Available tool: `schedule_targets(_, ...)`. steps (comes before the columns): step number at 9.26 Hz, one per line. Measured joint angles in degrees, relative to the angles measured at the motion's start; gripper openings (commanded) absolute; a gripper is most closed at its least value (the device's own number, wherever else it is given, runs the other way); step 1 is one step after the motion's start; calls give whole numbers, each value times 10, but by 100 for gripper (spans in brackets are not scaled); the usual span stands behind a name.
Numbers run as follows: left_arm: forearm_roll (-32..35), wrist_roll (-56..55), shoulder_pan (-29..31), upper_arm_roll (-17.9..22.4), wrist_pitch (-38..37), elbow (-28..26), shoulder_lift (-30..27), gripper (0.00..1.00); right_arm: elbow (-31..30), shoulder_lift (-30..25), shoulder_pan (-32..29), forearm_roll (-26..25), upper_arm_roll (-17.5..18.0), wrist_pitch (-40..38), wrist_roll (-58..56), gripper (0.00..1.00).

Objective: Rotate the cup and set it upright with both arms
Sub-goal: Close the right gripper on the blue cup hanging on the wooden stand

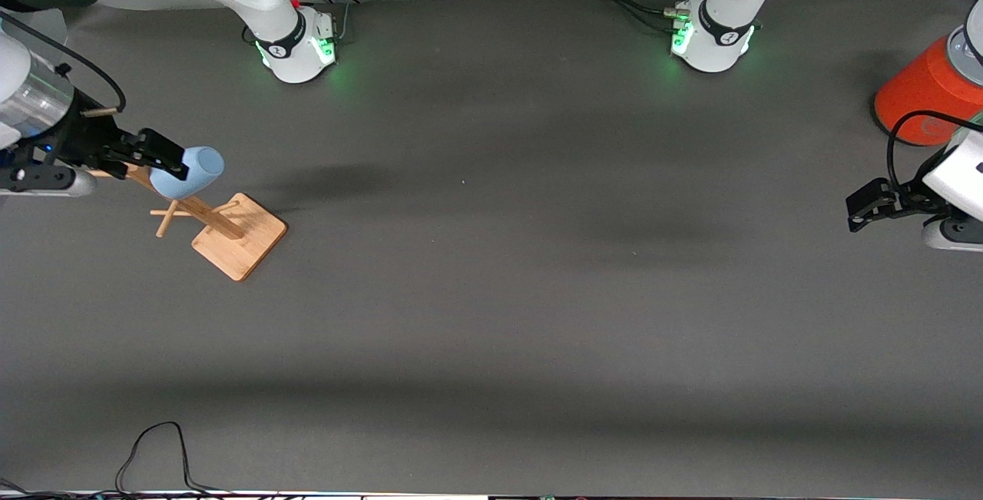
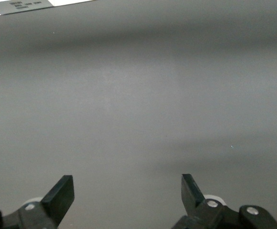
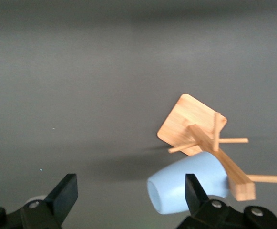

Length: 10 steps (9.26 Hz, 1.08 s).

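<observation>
The cup [image 1: 190, 171] is hanging on its side on a peg of the wooden rack [image 1: 223, 227] near the table edge at the right arm's end. It is below the right gripper [image 1: 157, 153], fingers spread, not clamping it. The left gripper [image 1: 864, 206] is being held open, waiting over the table edge at the left arm's end, beside the orange can [image 1: 925, 97].

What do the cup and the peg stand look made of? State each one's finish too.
The cup: light blue, matte and even, no glare; probably plastic or glazed ceramic, cannot tell which. The peg stand: pale bare wood, perhaps bamboo, faint grain on its square base. The right claw is above the cup.
</observation>
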Motion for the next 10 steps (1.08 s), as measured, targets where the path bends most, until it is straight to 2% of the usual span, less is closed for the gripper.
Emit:
schedule_targets(4,0,0,-2,-1,0,0,0,100,11,5,-3,6,-9,-8,28,100)
schedule_targets(7,0,0,-2,-1,-1,0,0,100,3,-12,-4,86,-58,-52,308,100)
schedule_targets(9,0,0,-2,-1,-1,0,2,100,-35,-43,-4,95,-82,-50,468,100)
schedule_targets(10,0,0,-2,-1,-1,-1,3,100,-63,-56,-5,105,-107,-44,512,100)
